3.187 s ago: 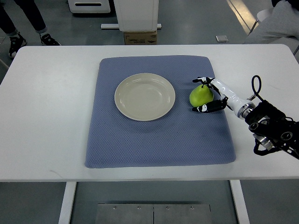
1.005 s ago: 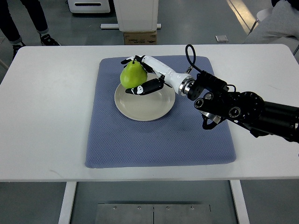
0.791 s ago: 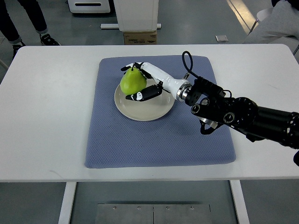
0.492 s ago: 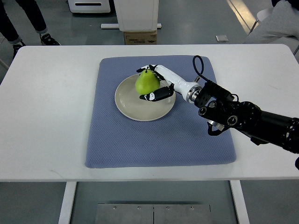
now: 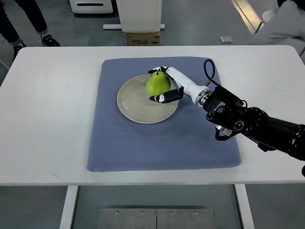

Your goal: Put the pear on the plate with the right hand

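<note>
A green pear (image 5: 157, 84) stands upright over the right part of the beige plate (image 5: 133, 100), which lies on a blue mat (image 5: 162, 138). My right hand (image 5: 162, 85) reaches in from the right and is shut on the pear, with fingers above it and the black-tipped thumb (image 5: 164, 97) below. Whether the pear rests on the plate or hangs just above it is unclear. No left arm shows in the top view.
The mat lies on a white table (image 5: 47, 105). My right forearm (image 5: 252, 124) crosses the mat's right side. A person's feet (image 5: 19, 43) stand beyond the far left corner, and a cardboard box (image 5: 143, 38) sits behind the table.
My right hand lifted the pear from the mat's right side, carried it over the plate's far left rim, then drew back right. The pear now sits lower over the plate's right part.
</note>
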`<action>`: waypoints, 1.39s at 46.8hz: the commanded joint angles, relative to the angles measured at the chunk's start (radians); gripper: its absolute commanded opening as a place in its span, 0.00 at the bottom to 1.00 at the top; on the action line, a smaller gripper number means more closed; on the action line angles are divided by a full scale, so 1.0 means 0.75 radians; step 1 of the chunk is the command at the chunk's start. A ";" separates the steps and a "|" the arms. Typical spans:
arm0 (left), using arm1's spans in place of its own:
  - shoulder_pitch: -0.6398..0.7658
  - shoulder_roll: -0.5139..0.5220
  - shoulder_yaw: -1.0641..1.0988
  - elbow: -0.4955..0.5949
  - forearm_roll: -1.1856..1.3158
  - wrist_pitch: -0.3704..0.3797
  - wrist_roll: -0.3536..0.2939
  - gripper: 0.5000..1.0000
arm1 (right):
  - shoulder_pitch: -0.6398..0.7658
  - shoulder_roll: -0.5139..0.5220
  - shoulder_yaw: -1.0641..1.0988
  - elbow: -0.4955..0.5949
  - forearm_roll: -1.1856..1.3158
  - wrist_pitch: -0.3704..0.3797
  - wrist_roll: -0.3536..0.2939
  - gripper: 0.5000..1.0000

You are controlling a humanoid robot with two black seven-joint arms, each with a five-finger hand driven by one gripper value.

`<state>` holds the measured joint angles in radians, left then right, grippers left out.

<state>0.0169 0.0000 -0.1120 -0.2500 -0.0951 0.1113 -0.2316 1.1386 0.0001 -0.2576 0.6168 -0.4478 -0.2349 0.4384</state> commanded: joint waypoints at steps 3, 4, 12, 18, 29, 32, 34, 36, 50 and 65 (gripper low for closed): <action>0.000 0.000 0.000 0.000 0.000 -0.001 0.000 1.00 | -0.001 0.000 0.000 0.002 0.002 0.000 0.002 0.95; 0.000 0.000 0.000 0.000 0.000 -0.001 0.000 1.00 | -0.001 0.000 0.000 0.002 0.000 0.000 0.002 0.96; 0.000 0.000 0.000 0.000 0.000 0.001 0.000 1.00 | 0.004 0.000 0.002 0.002 0.002 0.000 0.002 0.97; 0.000 0.000 0.000 0.000 0.000 0.001 0.000 1.00 | 0.014 0.000 0.008 0.002 0.002 0.000 0.002 0.98; 0.000 0.000 0.000 0.000 0.000 0.001 0.000 1.00 | 0.051 0.000 0.031 0.000 0.004 0.002 -0.010 1.00; 0.000 0.000 0.000 0.000 0.000 0.001 0.000 1.00 | 0.057 0.000 0.094 -0.006 0.006 0.002 -0.014 1.00; 0.000 0.000 0.000 0.000 0.000 0.001 0.000 1.00 | 0.059 0.000 0.165 -0.004 0.014 0.002 -0.014 1.00; 0.000 0.000 0.000 0.000 0.000 0.001 0.000 1.00 | 0.055 0.000 0.251 -0.004 0.022 0.002 -0.014 1.00; 0.000 0.000 0.000 0.000 0.000 0.001 0.000 1.00 | 0.034 -0.092 0.593 -0.008 0.035 0.002 -0.018 1.00; 0.000 0.000 0.000 0.000 0.000 0.001 0.000 1.00 | -0.119 -0.147 0.611 -0.008 0.055 0.023 -0.010 1.00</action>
<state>0.0169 0.0000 -0.1120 -0.2500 -0.0950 0.1112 -0.2319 1.0745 -0.0899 0.1927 0.6125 -0.4153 -0.2291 0.4336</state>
